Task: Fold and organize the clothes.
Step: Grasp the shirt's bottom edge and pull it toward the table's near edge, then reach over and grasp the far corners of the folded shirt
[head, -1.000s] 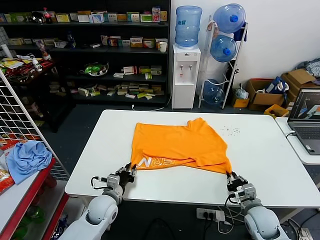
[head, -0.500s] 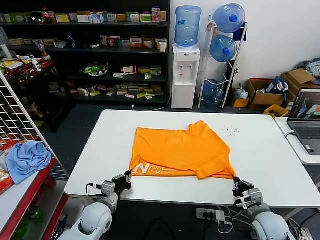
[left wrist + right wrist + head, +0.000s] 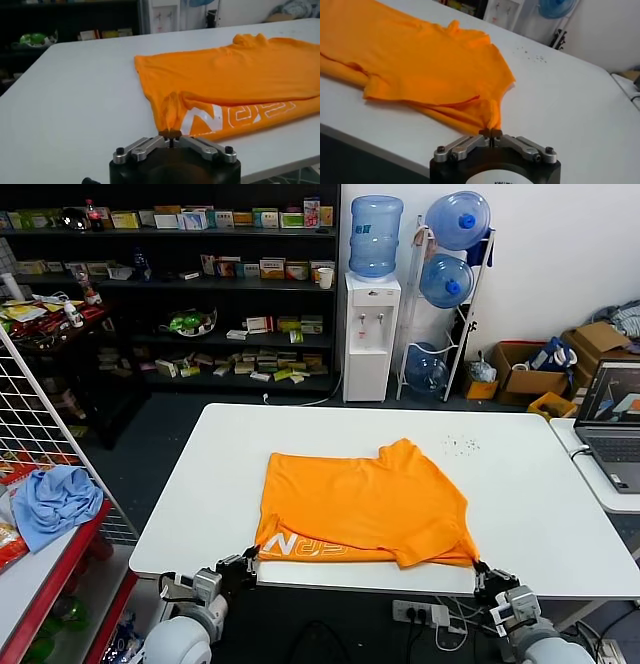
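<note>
The orange T-shirt [image 3: 365,504] lies on the white table [image 3: 200,494], folded across so that its lower layer shows as a strip along the near side with white lettering [image 3: 320,547] on it. It covers the middle of the tabletop and reaches almost to the near edge; the collar bump sits at about 12 o'clock on the shirt, and a sleeve flap hangs over the strip at about 5 o'clock. In the left wrist view the shirt [image 3: 235,85] rises to a small pinched peak at its near left corner, and in the right wrist view the shirt [image 3: 415,65] does the same at its near right corner.

At 7 o'clock from the shirt, at the table's near edge, the left gripper [image 3: 247,564] has its fingers pressed together on that corner; the left wrist view shows the left gripper [image 3: 171,133] clamped on a fold of orange cloth. At 5 o'clock, the right gripper [image 3: 482,569] is likewise closed on the other near corner, and the right wrist view shows the right gripper [image 3: 490,132] nipping the cloth point.

A scatter of dark specks [image 3: 460,446] marks the table at 1 o'clock from the shirt. Off the table at 9 o'clock, a light blue cloth [image 3: 52,502] rests on a red shelf [image 3: 60,569]. At 3 o'clock a laptop [image 3: 612,424] stands open on a side table. Beyond, at 12 o'clock, stands a water dispenser [image 3: 373,334].
</note>
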